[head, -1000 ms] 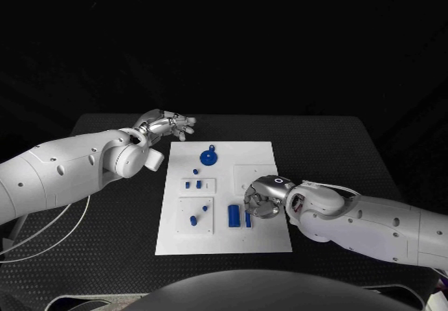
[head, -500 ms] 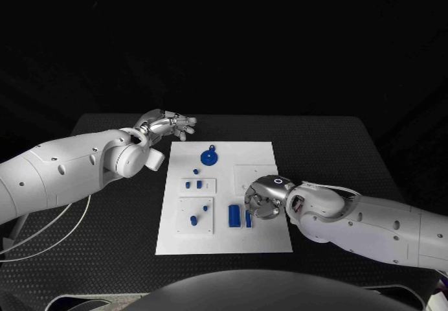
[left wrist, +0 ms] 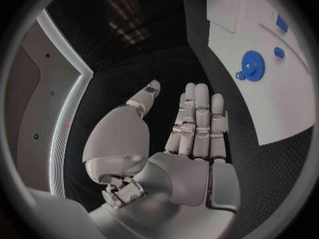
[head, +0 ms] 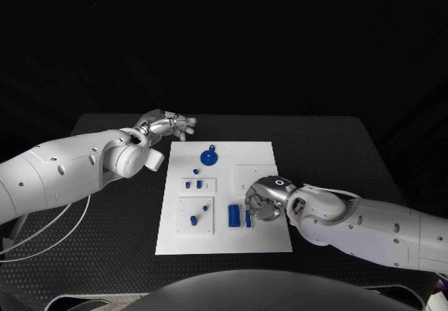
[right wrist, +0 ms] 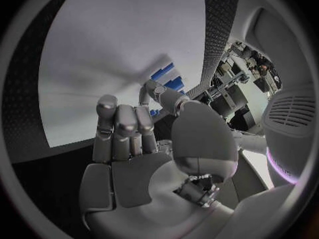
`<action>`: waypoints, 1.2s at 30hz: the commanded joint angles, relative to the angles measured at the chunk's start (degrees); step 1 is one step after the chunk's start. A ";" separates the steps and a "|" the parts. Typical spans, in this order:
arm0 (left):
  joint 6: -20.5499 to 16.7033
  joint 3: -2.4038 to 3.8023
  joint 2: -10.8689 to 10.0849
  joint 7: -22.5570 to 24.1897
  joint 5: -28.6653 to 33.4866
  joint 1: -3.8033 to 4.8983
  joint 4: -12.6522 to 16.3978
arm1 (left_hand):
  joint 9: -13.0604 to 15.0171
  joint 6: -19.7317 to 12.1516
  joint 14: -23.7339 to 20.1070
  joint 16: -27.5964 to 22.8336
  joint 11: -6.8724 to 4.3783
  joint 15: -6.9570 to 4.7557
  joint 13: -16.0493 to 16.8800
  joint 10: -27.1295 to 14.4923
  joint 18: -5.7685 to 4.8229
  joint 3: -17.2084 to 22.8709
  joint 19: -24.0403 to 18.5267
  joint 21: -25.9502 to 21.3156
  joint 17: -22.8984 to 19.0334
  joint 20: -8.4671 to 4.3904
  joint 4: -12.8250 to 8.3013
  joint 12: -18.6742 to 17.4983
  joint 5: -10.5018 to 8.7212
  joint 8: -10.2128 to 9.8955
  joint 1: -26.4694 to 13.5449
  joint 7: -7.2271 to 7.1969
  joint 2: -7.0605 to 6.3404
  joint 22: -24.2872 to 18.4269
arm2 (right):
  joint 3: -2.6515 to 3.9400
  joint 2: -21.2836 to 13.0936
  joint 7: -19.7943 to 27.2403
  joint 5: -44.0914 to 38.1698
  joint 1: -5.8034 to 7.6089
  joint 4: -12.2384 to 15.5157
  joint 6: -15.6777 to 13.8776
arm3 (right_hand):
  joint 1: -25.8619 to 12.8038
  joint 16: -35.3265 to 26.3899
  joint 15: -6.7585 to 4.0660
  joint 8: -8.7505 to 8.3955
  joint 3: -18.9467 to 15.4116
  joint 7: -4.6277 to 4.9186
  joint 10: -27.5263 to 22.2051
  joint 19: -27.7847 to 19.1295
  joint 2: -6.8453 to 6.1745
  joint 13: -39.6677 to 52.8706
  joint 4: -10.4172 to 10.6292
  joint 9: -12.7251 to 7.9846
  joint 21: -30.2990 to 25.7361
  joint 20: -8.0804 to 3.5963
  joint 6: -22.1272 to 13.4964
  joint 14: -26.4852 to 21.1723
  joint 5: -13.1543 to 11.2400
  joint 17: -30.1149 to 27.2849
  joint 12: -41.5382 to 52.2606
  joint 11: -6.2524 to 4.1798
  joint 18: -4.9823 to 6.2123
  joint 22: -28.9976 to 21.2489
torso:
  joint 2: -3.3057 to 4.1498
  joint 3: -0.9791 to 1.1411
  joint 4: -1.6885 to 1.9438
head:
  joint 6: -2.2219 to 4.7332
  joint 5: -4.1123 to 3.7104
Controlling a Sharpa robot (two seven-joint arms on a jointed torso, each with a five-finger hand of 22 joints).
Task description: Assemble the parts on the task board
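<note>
Table, task board, my two robot hands, blue parts.
Black table carries the white task board at its middle. My left robot hand hovers off the board's far left corner, released, fingers straight and apart, grasping nothing. My right robot hand sits over the board's near right area, fingers curled beside two blue bars lying flat; I cannot tell whether it grips one. A blue gear lies near the board's far end, small blue pegs between.
</note>
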 commanded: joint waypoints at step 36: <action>-3.59 0.16 6.17 4.75 8.63 0.37 -12.24 | -0.15 -0.63 -3.08 -6.29 0.61 2.33 -0.51 -1.74 -0.17 0.57 -1.23 -0.86 -2.34 -1.23 -0.78 -0.63 0.22 -0.07 1.75 0.16 0.89 0.00 | 8.20 9.92 19.99 69.73 7.85 -32.98 4.65 | -9.02 -6.91 2.30 -4.56 -16.96 3.15 -13.26 -9.22 6.05 -10.25 -3.09 -0.03 -6.06 3.00 -9.08 -7.88 8.86 -3.12 -15.02 3.21 0.95 -0.63 | -3.25 -0.55 -0.39 | 10.43 -0.89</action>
